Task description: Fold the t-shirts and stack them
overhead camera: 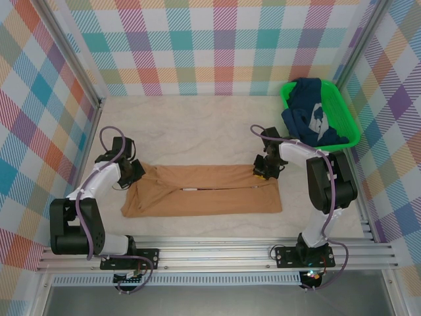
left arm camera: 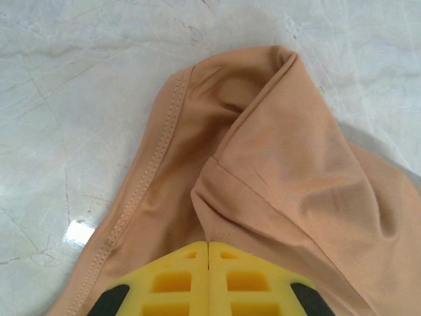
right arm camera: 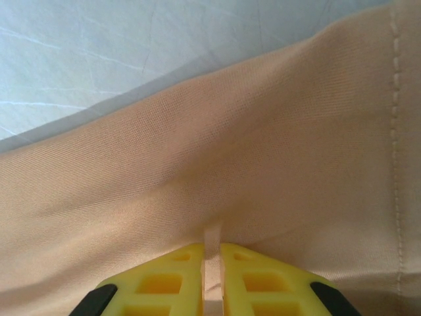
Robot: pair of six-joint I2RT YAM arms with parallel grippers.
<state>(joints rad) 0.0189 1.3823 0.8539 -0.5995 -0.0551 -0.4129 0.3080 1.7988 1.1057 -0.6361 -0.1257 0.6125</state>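
Observation:
The tan-orange t-shirt (overhead camera: 204,191) lies as a long folded strip across the table's middle, print hidden. At its left end my left gripper (overhead camera: 133,172) is shut, empty, above the cloth; in the left wrist view the yellow fingertips (left arm camera: 172,280) meet over the shirt (left arm camera: 276,158). At the strip's upper right corner my right gripper (overhead camera: 262,172) is shut on the shirt, a thin band of cloth (right arm camera: 212,263) caught between its yellow fingers (right arm camera: 164,283). The navy blue t-shirt (overhead camera: 309,112) with its pale print lies bunched in the green basket (overhead camera: 352,118).
The basket stands at the back right corner. Bare pale tabletop (overhead camera: 197,125) spreads behind the tan shirt. Checked walls close off the left, back and right. An aluminium rail (overhead camera: 217,253) runs along the near edge, close to the shirt's front hem.

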